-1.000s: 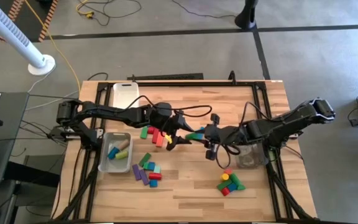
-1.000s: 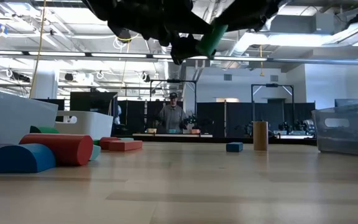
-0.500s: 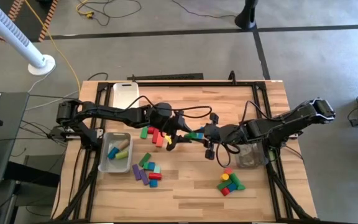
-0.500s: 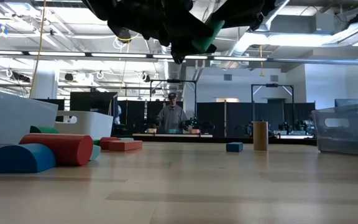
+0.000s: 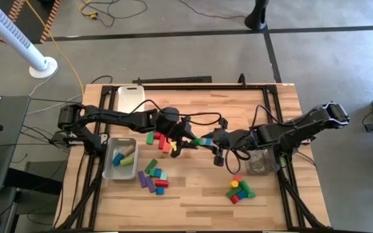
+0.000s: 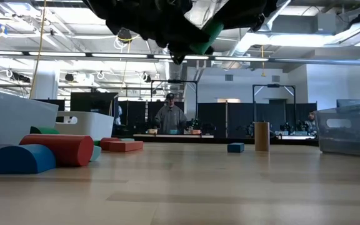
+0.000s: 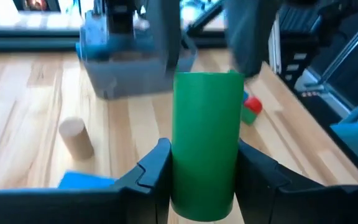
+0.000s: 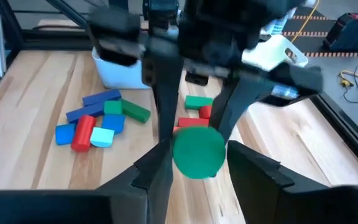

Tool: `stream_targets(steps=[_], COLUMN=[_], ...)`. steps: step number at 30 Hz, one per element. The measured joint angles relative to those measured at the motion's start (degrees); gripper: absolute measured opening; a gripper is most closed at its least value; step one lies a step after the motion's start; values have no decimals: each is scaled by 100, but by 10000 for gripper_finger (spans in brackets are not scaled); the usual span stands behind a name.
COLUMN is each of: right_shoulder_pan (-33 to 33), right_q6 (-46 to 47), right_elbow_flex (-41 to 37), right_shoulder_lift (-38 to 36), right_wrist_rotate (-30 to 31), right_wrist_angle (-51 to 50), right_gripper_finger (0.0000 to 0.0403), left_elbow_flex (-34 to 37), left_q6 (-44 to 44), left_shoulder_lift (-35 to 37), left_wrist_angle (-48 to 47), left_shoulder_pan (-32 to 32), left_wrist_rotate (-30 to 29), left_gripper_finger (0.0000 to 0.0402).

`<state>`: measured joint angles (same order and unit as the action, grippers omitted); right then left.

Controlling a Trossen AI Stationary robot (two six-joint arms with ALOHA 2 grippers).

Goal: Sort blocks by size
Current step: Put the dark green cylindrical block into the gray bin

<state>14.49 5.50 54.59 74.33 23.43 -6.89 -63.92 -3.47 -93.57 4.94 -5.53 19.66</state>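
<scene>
A green cylinder point(image 5: 203, 140) hangs high over the middle of the table, between my two grippers, which meet there. My left gripper point(image 7: 205, 158) reaches in from the table's left and is shut on the cylinder point(image 7: 207, 137). My right gripper point(image 8: 197, 163) comes from the right. Its fingers stand open on either side of the cylinder's round end point(image 8: 197, 152), with a thin gap on each side. In the low view the cylinder point(image 6: 206, 34) shows tilted under the dark arms. Other blocks lie on the table in groups point(image 5: 160, 140) point(image 5: 153, 178) point(image 5: 238, 189). My left gripper pinches the cylinder's round side point(image 7: 179, 168) between its two fingers, at the end nearer to it. The fingers come in almost level from the table's left and lie along the cylinder. The cylinder is lifted clear of the table and points on toward my right gripper.
A clear bin point(image 5: 109, 169) holding a few blocks stands at the left, and a white tray point(image 5: 130, 98) behind it. A second clear bin point(image 5: 259, 165) stands under my right arm. A wooden cylinder point(image 6: 262, 136) stands upright on the table. People stand in the room beyond.
My left gripper has shut on the green cylinder that my right gripper held out. The cylinder has shifted a little toward the left gripper. Both arms have stayed where they were.
</scene>
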Motion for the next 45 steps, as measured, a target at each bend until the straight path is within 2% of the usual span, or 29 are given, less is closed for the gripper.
stream_targets(steps=[5,10,14,17,23,31,37,45], right_shoulder_pan=[12,8,-180,-455,-960,-1280,-1320,-1629], right_q6=[-2,73,631,1134,1250,1250,1250,1199], right_elbow_flex=[2,7,7,-101,-553,-815,-952,-1102], right_shoulder_lift=[2,-2,0,0,3,2,0,0], right_wrist_rotate=[36,183,524,568,515,344,270,-106], right_wrist_angle=[-183,-648,-1720,-2390,-2461,-2440,-2383,-2129], right_gripper_finger=[222,253,258,259,259,259,259,259], left_elbow_flex=[-92,-362,-577,-533,-263,416,1199,1460], left_q6=[-298,-654,-698,-458,354,1398,2098,2762], left_shoulder_lift=[242,540,919,1183,1789,2547,2896,3118], left_wrist_angle=[-816,-2492,-4017,-5072,-6473,-7209,-7135,-6963], left_shoulder_pan=[-1,27,104,153,297,570,893,1403], left_wrist_rotate=[-242,-858,-1589,-2064,-2707,-2584,-1993,-1991], left_gripper_finger=[123,123,123,123,123,123,123,123])
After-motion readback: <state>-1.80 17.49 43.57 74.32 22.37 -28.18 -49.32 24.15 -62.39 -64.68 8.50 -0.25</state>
